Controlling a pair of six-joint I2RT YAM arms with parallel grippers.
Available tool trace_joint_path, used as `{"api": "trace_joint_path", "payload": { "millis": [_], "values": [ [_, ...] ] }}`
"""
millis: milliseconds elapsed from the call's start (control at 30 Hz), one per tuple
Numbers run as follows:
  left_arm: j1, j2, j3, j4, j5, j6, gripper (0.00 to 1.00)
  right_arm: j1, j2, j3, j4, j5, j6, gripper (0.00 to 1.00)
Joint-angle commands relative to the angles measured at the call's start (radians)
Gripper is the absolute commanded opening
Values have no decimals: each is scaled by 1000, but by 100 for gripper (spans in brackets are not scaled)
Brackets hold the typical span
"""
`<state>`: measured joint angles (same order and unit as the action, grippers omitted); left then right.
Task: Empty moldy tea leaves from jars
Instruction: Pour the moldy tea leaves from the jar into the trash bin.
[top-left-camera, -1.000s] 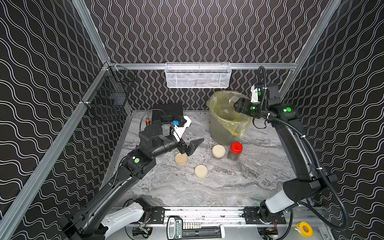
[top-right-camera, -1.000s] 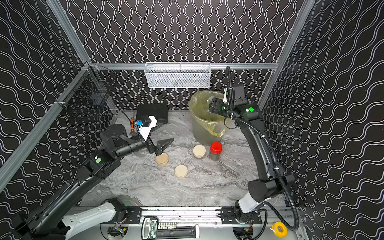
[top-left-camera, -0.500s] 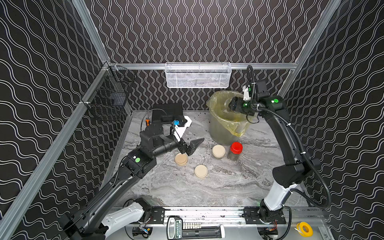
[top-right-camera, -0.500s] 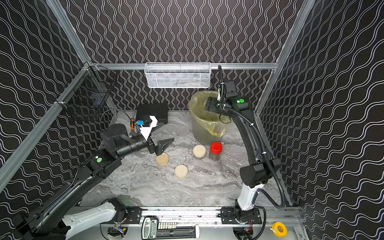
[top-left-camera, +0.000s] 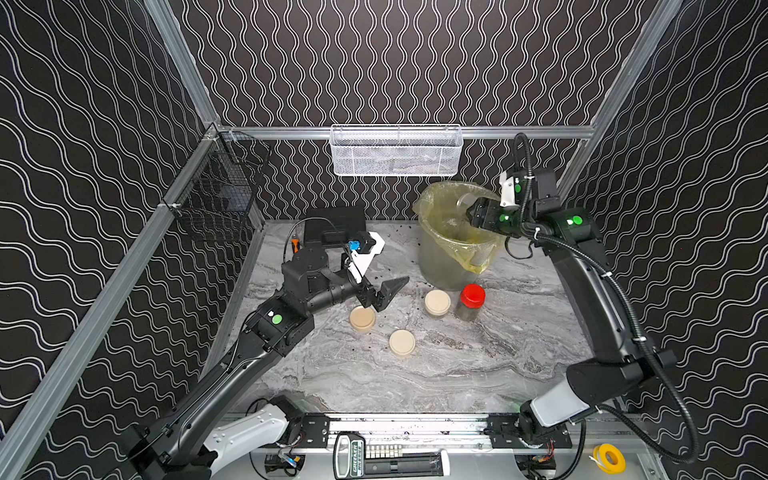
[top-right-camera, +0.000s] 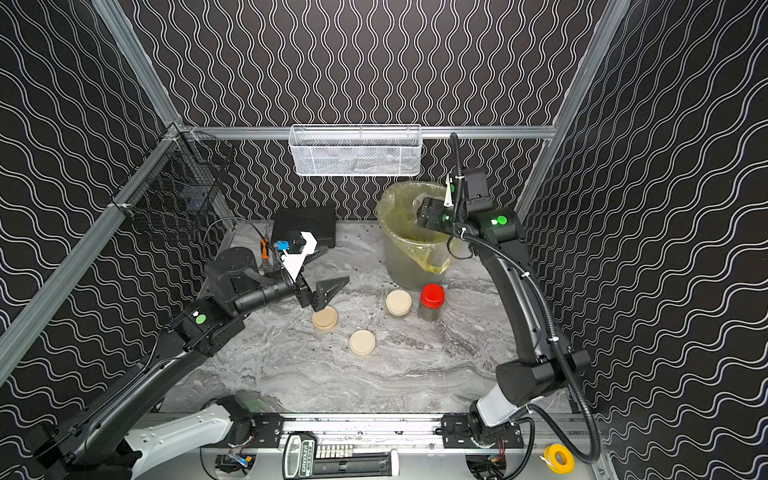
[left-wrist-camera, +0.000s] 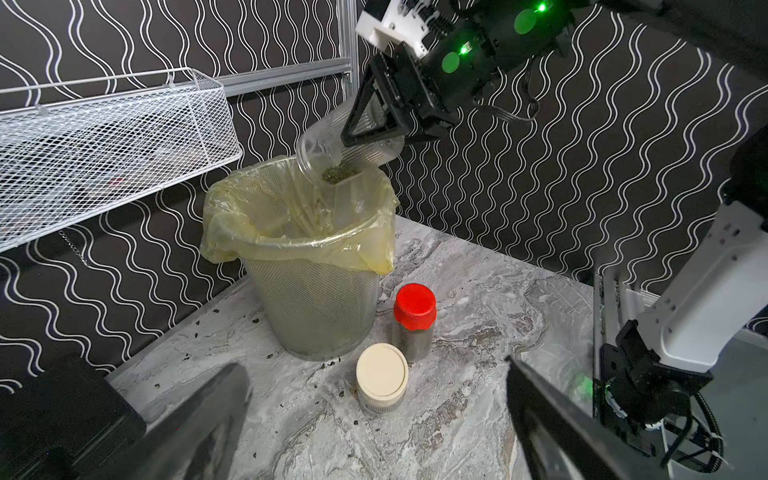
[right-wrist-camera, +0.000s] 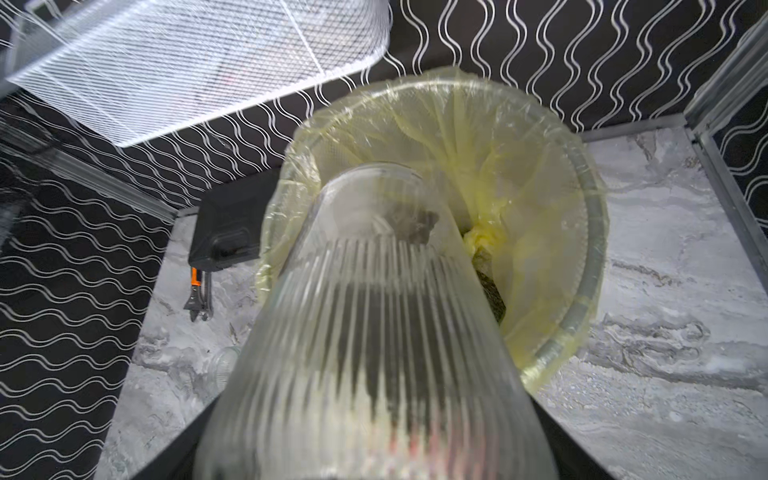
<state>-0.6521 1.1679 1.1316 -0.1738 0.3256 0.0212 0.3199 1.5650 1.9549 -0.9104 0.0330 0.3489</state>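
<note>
Glass jar (left-wrist-camera: 316, 150) — ribbed, likely slick, breakable — sits clamped mid-body in right gripper (left-wrist-camera: 374, 134); left gripper (top-left-camera: 391, 294) gapes empty.

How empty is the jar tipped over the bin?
Nearly empty: jar tilted mouth-down over the bin, only a small clump of tea leaves left near its mouth.

The bin (top-left-camera: 440, 270) mouth is filled by the right gripper (top-left-camera: 469, 208) and its tilted jar (left-wrist-camera: 326, 145). Its front is blocked by a red-lid jar (top-left-camera: 472, 301) and a cream-lid jar (top-left-camera: 437, 302); open table (top-left-camera: 436, 382) is left nearer the front edge.
</note>
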Motion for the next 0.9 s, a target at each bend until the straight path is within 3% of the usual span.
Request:
{"api": "trace_joint_path", "payload": {
  "millis": [0,100,233,333,733,867],
  "values": [
    [0,7,-3,30,-2,-1,99,2,-22,-25,129,13,1,13],
    [0,7,-3,29,-2,-1,99,2,37,20,61,34,-22,13],
    [-3,7,-4,27,-10,5,99,2,187,199,-126,17,-62,15],
    [-2,8,-2,26,-7,5,99,2,223,258,-152,38,-60,15],
    [-4,10,0,25,3,6,99,9,113,158,-46,49,-36,12],
    [-5,7,-3,27,-1,6,99,13,-14,-5,121,85,-43,8]
  ]
}}
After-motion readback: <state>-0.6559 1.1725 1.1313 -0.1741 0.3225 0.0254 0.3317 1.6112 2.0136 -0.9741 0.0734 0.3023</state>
